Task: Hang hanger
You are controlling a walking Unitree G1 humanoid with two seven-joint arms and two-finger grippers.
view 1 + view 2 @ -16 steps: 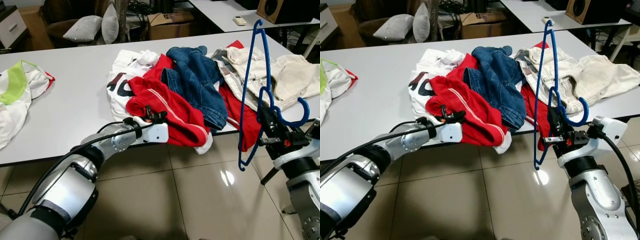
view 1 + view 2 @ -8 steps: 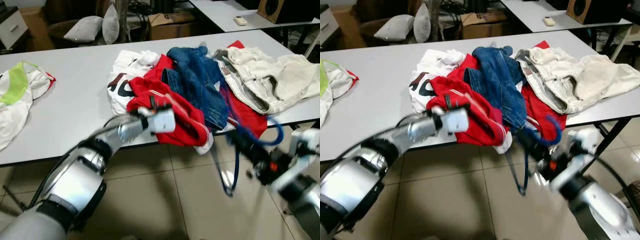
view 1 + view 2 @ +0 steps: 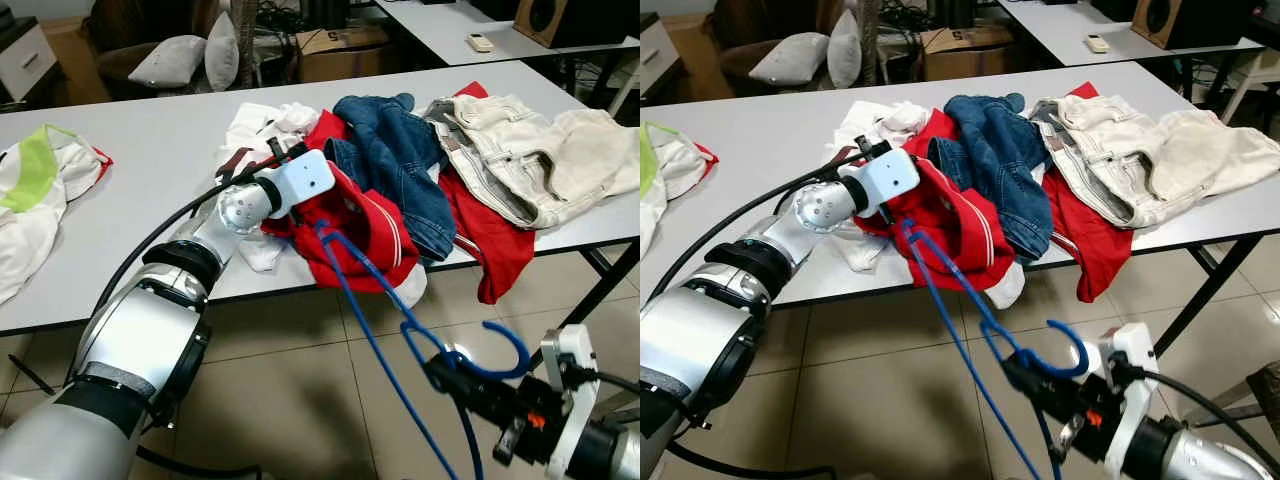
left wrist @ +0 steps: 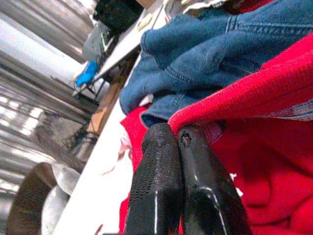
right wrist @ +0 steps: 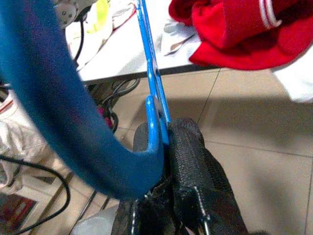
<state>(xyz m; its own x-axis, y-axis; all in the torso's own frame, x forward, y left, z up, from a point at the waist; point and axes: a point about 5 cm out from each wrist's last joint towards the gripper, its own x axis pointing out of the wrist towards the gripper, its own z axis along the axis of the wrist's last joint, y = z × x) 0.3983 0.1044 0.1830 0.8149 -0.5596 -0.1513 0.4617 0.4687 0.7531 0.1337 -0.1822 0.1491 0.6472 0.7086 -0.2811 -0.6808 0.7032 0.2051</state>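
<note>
a: head views? the left gripper (image 3: 262,166), fingers pinched together on the red knit garment with white stripes (image 3: 370,225), lifts its edge off the grey table (image 3: 140,210). the right gripper (image 3: 478,392), low over the floor, is clamped on the blue plastic hanger (image 3: 375,300), whose far end pokes into the red fabric.

b: wrist views?

a: same grips, closer.

b: risks?

a: i'd say the hanger could snag and drag the pile off. no containers on this table.
</note>
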